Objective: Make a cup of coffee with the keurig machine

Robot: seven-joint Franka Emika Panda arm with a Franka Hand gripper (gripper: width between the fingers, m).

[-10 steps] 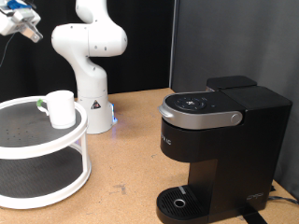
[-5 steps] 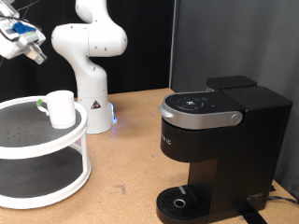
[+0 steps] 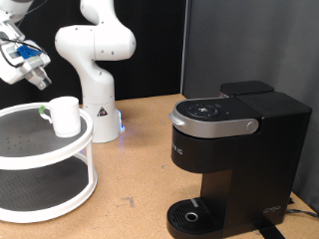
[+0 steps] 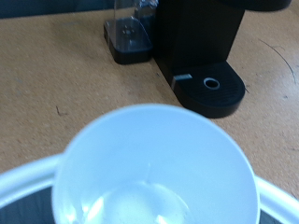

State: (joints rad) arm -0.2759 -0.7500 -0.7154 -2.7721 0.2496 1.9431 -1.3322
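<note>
Gripper [image 3: 38,80] at upper left of the exterior view, above the one plain white ceramic mug [image 3: 65,116]; open or closed impossible to tell, partly cut off by the frame edge. Mug on the white two-tier round stand [image 3: 60,149] at left. One boxy black pod coffee maker [image 3: 234,159] at lower right, lid down.

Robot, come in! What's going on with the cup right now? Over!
End effector hovering above the cup, not holding it. Cup upright on the white tiered stand, empty. Keurig machine lid shut, nothing between.
</note>
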